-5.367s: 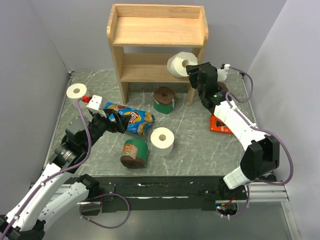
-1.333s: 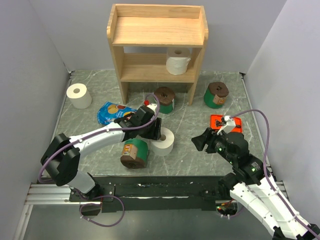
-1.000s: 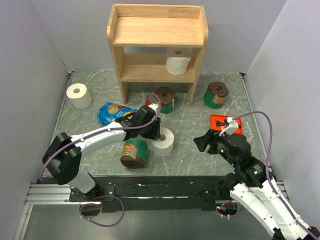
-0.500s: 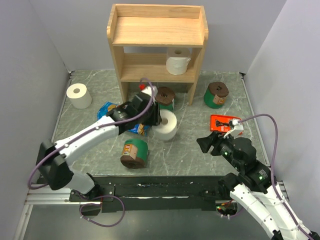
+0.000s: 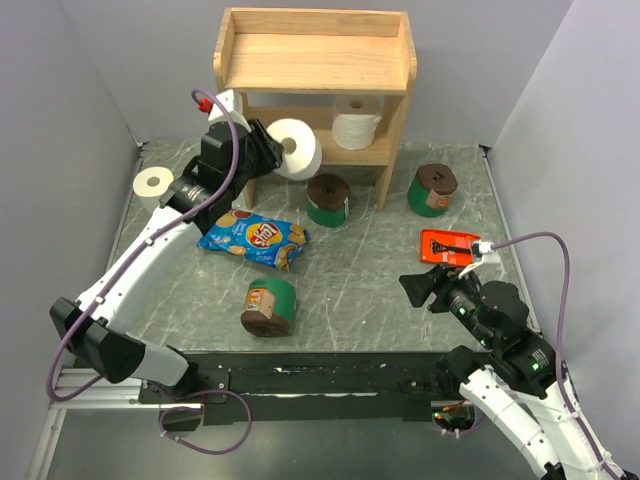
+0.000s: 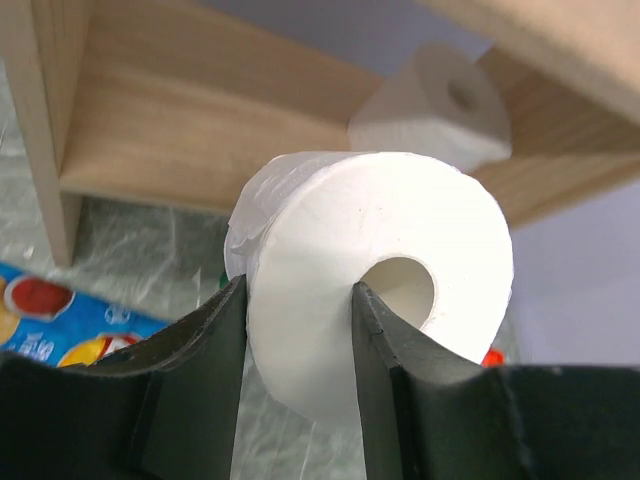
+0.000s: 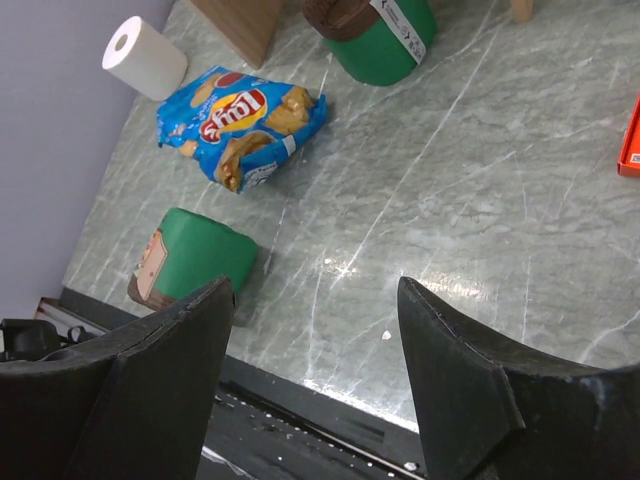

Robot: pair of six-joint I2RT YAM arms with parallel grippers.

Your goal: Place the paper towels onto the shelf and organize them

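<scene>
My left gripper (image 5: 276, 150) is shut on a white paper towel roll (image 5: 298, 148), one finger inside its hollow core (image 6: 400, 290). It hangs just in front of the left half of the wooden shelf's (image 5: 315, 62) lower tier (image 6: 200, 130). Another white roll (image 5: 357, 125) stands on that tier at the right. A third white roll (image 5: 155, 186) stands on the table at far left. Green-wrapped rolls sit below the shelf (image 5: 328, 199), right of it (image 5: 432, 189) and near the front (image 5: 270, 305). My right gripper (image 5: 420, 288) hovers open and empty over the front right.
A blue chip bag (image 5: 252, 238) lies left of centre between the shelf and the front green roll (image 7: 195, 262). An orange razor package (image 5: 448, 247) lies flat just beyond my right gripper (image 7: 315, 290). Grey walls close in both sides.
My left gripper has lifted the white roll from the middle of the table and carried it back and left to the shelf's lower tier. The right arm has moved away from the shelf to the front right.
</scene>
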